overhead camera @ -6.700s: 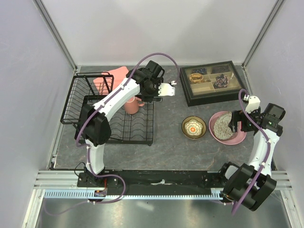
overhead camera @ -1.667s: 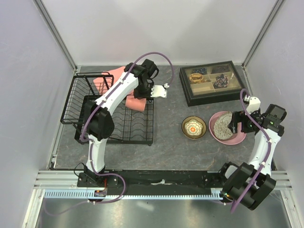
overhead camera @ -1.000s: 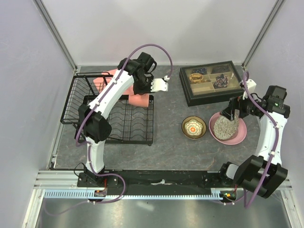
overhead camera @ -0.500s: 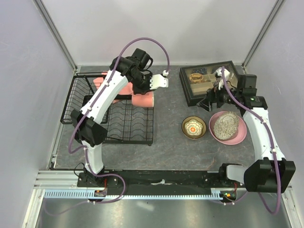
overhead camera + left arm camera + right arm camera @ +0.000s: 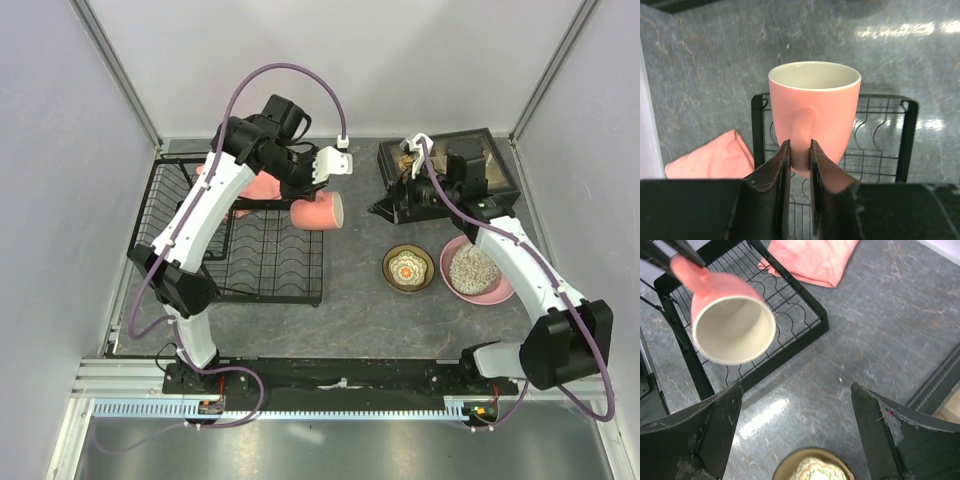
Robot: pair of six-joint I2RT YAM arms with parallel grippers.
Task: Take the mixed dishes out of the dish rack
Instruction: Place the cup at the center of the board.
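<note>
the left gripper is pinched almost shut on the handle of the pink mug; its fingers clamp the thin loop from either side, which explains the narrow gap between them; holding by the handle leaves the body and rim free. the mug hangs in the air, tipped on its side, over the right-hand edge of the dish rack, clear of the wires and touching nothing but those fingers; its mouth is turned toward the right arm, so the right wrist view looks straight into the pale inside.

the right gripper has its jaws spread wide and holds nothing; it hovers near the mug, above the table, between the rack and the black tray of trinkets; that pose reads as readiness for a hand-over or simply waiting, and i cannot say which.

the other three dishes are already off the rack; the large pink plate lies flat on the table at the right; the grey speckled bowl sits inside it, stacked there presumably to save room; the small brown bowl stands upright just beside the plate, floral inside showing. no dish shows on the rack's wires, so the mug looks like the last piece to set down; the pink cloth lies at the rack's far side and is no part of the job.
</note>
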